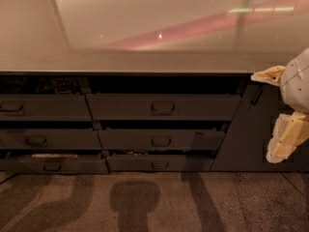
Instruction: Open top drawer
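Gripper (264,116) hangs at far right, jaws spread and empty, well apart from the top drawer (120,108) under the counter (145,62). Guessing they're open ready for its handle (162,108).

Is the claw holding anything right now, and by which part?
Nothing. The claw hangs open at the far right, off to the side of the top drawer.
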`<state>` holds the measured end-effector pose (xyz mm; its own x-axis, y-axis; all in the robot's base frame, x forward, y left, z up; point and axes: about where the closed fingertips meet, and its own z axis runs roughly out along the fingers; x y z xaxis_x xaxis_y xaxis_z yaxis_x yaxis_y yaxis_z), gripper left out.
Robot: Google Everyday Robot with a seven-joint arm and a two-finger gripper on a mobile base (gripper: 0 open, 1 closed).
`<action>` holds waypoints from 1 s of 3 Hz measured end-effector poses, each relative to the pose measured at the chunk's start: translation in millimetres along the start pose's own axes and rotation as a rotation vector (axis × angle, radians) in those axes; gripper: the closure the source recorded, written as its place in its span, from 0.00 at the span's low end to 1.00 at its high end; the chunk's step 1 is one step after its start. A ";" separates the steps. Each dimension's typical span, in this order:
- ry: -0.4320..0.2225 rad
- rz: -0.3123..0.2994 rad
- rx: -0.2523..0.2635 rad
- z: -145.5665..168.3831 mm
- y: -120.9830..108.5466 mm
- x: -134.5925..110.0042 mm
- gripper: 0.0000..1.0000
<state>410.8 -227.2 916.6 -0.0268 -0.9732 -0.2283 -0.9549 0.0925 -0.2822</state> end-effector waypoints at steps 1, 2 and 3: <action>0.020 -0.003 0.107 3.6 -0.2 4.3 0.00; 0.011 -0.001 0.170 6.2 -14.6 3.0 0.00; 0.011 -0.001 0.170 6.2 -14.6 3.0 0.00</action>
<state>426.4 -230.2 914.3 -0.0300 -0.9756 -0.2175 -0.8909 0.1247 -0.4367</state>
